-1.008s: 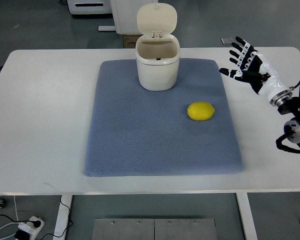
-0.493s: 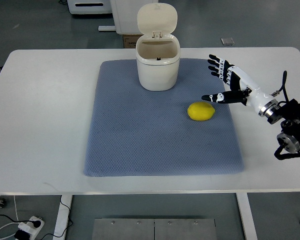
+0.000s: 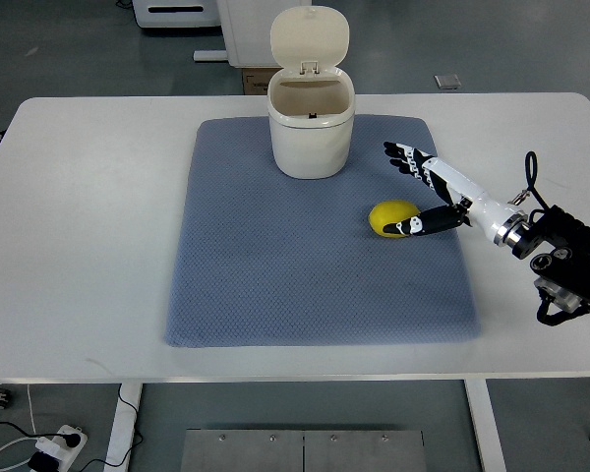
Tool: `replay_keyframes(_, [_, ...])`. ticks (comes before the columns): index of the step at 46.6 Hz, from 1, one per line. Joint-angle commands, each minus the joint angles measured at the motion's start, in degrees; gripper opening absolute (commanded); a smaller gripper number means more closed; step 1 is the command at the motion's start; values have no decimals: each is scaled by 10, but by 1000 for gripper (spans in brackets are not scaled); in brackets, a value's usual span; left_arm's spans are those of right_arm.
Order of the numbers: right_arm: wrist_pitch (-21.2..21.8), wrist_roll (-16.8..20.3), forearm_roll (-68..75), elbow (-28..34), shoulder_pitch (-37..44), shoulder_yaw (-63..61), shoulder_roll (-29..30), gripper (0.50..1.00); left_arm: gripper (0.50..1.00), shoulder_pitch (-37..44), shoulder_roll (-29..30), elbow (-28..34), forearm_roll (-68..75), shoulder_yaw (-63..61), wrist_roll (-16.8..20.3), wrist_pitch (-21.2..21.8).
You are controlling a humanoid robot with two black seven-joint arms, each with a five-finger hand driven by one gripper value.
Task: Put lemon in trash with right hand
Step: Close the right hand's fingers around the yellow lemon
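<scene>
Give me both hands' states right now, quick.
Right hand: open, fingers spread beside the lemon, thumb at the lemon's side, nothing grasped yet.
Left hand: not in view.

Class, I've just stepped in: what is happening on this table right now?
A humanoid robot's right hand reaches in from the right toward a yellow lemon lying on a blue-grey mat. Its fingers are spread; the thumb is at the lemon's right side, the other fingers are above and behind it, and nothing is grasped yet. A cream trash bin stands at the back of the mat with its lid flipped open. The left arm is out of view.
</scene>
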State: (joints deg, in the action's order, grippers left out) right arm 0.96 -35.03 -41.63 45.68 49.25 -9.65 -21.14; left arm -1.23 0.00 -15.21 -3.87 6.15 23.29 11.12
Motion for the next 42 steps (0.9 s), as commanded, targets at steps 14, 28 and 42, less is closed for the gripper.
replay_keyframes(14, [-6, 0, 1, -27, 6, 18, 8, 968, 1000, 0, 0, 0, 0, 0, 0, 0])
replay_keyframes(28, [-6, 0, 1, -47, 2, 38, 13, 933, 1000, 0, 0, 0, 0, 0, 0, 0])
replay_keyframes(42, [-6, 0, 1, -47, -1, 53, 12, 870, 1000, 0, 0, 0, 0, 0, 0, 0])
